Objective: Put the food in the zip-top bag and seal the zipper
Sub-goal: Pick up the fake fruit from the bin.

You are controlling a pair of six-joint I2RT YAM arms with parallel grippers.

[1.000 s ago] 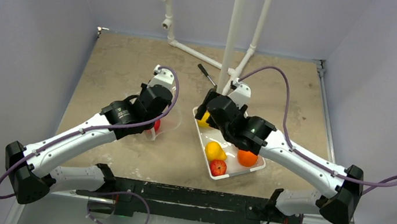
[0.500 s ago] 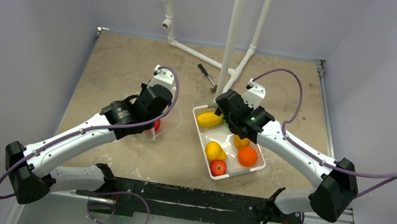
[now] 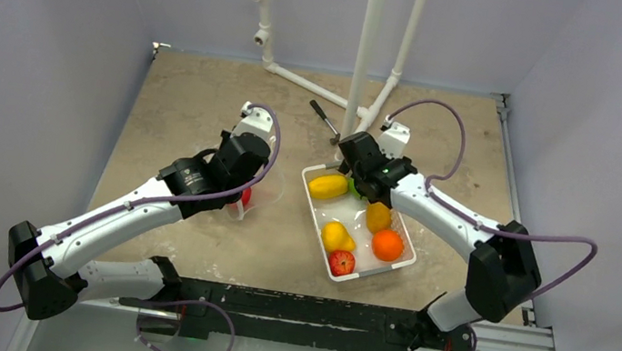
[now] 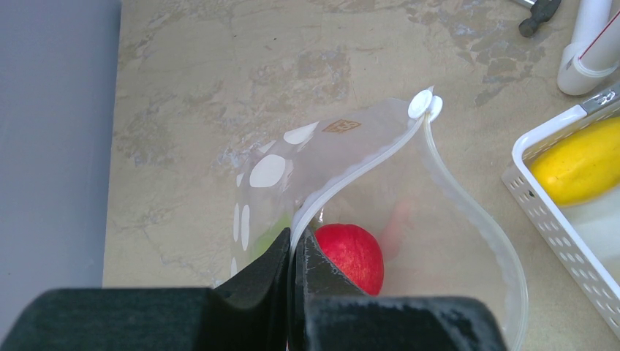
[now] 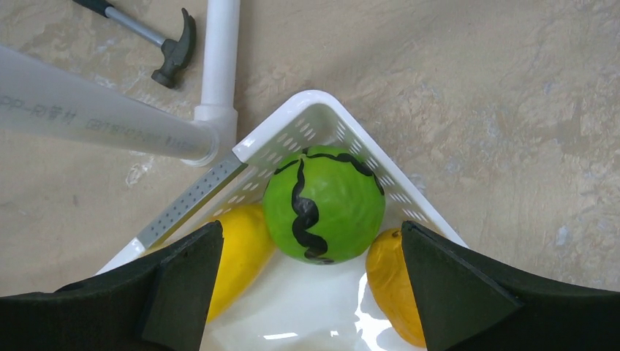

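My left gripper is shut on the zipper of the zip-top bag and holds its mouth up and open. A red apple and a green piece lie inside the bag. From above, the bag sits left of the white tray. My right gripper is open over the tray's far corner, straddling a green striped ball that lies between two yellow fruits. More food lies in the tray: a yellow fruit, a red apple and an orange.
A small hammer lies on the table behind the tray. A white pipe frame rises just beyond the tray's far corner, close to my right wrist. One pipe crosses the upper left of the right wrist view.
My right arm has swung away from over the tray's middle to its far corner, uncovering the fruits there. The left arm and the bag have not moved.
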